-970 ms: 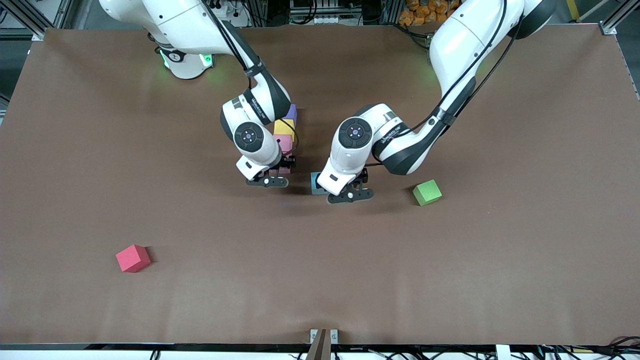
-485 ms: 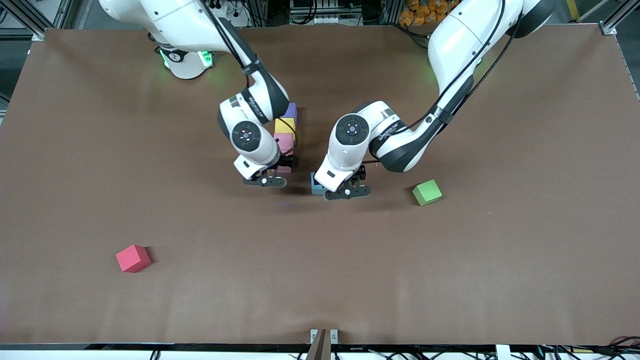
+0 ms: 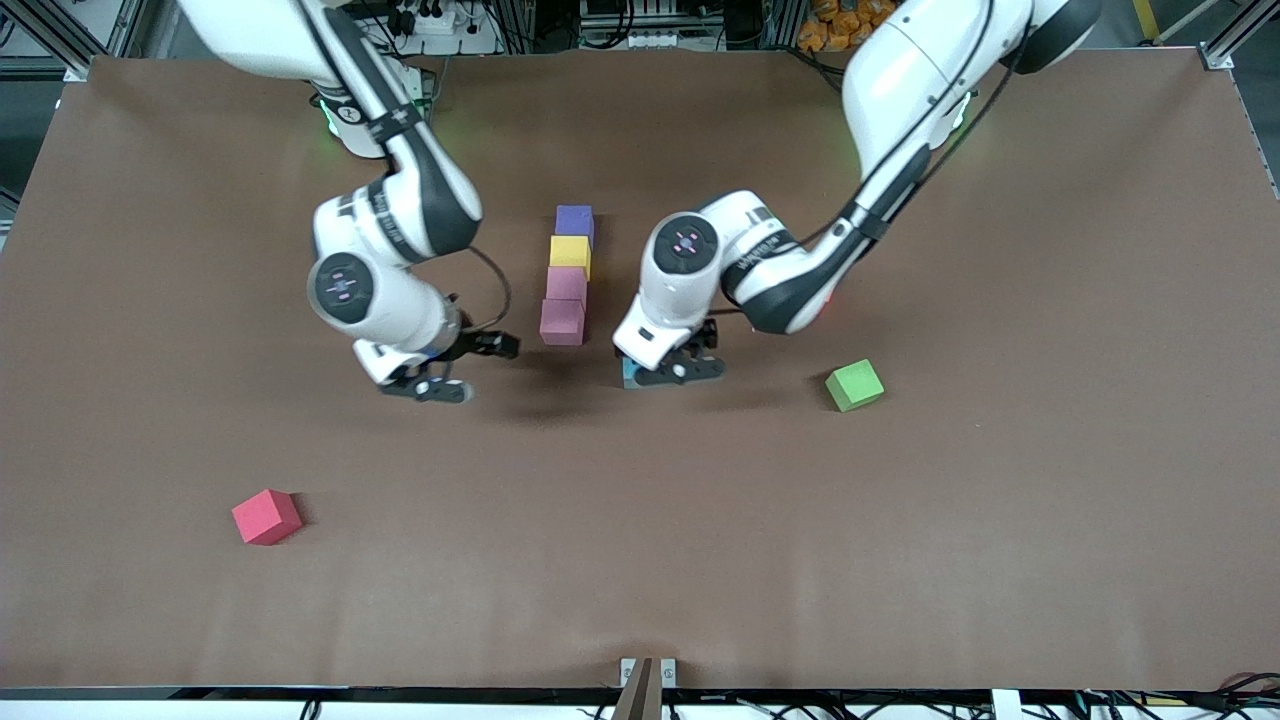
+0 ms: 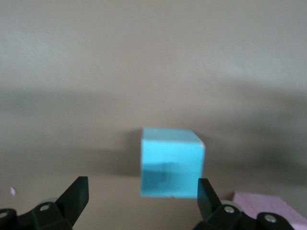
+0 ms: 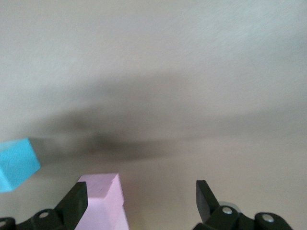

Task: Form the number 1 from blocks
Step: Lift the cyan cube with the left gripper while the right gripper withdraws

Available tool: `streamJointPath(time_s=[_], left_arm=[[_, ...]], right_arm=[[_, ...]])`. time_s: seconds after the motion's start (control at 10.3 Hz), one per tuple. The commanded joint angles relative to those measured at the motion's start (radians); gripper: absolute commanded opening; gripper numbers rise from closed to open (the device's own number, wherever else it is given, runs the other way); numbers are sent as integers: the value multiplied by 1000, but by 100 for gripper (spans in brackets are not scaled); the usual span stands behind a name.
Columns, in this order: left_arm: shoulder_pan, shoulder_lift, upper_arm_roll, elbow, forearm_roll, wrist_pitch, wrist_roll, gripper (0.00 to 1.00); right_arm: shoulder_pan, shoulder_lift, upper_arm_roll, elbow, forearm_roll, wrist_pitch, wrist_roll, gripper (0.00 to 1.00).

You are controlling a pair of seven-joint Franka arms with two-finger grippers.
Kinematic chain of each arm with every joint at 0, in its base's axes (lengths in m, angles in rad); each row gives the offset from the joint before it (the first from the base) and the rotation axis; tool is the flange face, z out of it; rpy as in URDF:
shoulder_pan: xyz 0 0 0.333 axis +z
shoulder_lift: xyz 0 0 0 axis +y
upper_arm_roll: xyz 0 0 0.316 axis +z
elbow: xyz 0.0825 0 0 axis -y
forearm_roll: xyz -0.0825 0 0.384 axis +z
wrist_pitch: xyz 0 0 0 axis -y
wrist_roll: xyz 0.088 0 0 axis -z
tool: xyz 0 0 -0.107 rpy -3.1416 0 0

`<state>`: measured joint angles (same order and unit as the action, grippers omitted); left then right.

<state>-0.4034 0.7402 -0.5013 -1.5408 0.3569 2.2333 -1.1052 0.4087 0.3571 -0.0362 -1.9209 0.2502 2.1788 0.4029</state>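
1. Four blocks stand in a straight touching column around the middle of the table (image 3: 900, 560): the purple block (image 3: 574, 220) closest to the robots' edge, then the yellow block (image 3: 569, 251), then a pink block (image 3: 566, 284), then a second pink block (image 3: 562, 322) at the camera-side end.
2. The light blue block (image 4: 171, 162) sits apart from the column, a little toward the left arm's end and slightly nearer the front camera than the last pink one.
3. The left gripper (image 3: 668, 368) is right over that light blue block, fingers spread wide; from its wrist camera the block sits between the two fingertips (image 4: 76, 194), though I can't quite say whether they touch it.
4. The right gripper (image 3: 432, 386) hangs over bare table toward the right arm's end of the column, jaws wide and empty.
5. A green cube (image 3: 854, 385) lies toward the left arm's end, and a red cube (image 3: 266, 516) lies toward the front corner at the right arm's end.
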Motion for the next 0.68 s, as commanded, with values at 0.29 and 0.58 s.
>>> streamJointPath(time_s=[0.29, 0.58], left_arm=[[-103, 21, 102, 16, 10, 45, -33, 100], [-192, 47, 197, 45, 10, 69, -82, 100]], right_arm=[[-169, 29, 19, 167, -363, -58, -105, 100], [-231, -42, 18, 247, -364, -218, -283, 100]])
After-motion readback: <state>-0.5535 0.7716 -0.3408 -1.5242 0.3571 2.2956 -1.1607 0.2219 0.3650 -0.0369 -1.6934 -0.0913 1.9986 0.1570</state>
